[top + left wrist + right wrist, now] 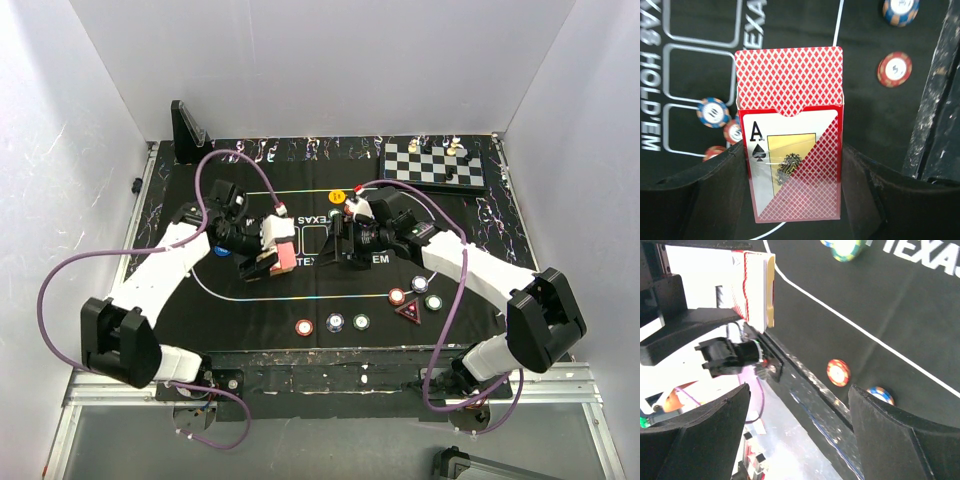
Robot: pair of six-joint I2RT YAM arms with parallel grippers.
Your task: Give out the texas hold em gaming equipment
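Clamping work falls to my left gripper point(792, 149). Its two black fingers point(710, 195) press on either side of the red card box point(790, 80), which stands upright in the middle of the left wrist view. The box's flap is raised, and an ace of spades is printed on its face. In the overhead view I see the same box just left of centre, held over the black mat point(230, 300) at the tip of the left arm.

My right gripper point(345, 243) sits just right of centre in the overhead view, facing the box and close to it, but not touching it. In the right wrist view its fingers point(900, 440) stand wide apart with nothing between them, so it is released. The box shows edge-on in the upper left of that frame.

Three chips lie in a row along the lower middle of the mat in the overhead view: a red chip point(304, 326), a blue-and-white chip point(334, 322) and a green chip point(360, 322). To their right, the red triangular marker point(408, 313) lies on the mat. A second red chip point(397, 296), a pale chip point(420, 284) and a second green chip point(433, 302) sit close around it.

A yellow button point(337, 196) rests above centre. A blue button point(222, 251) peeks out beside the left arm, partly hidden. The chessboard point(435, 165) occupies the upper right corner of the table.
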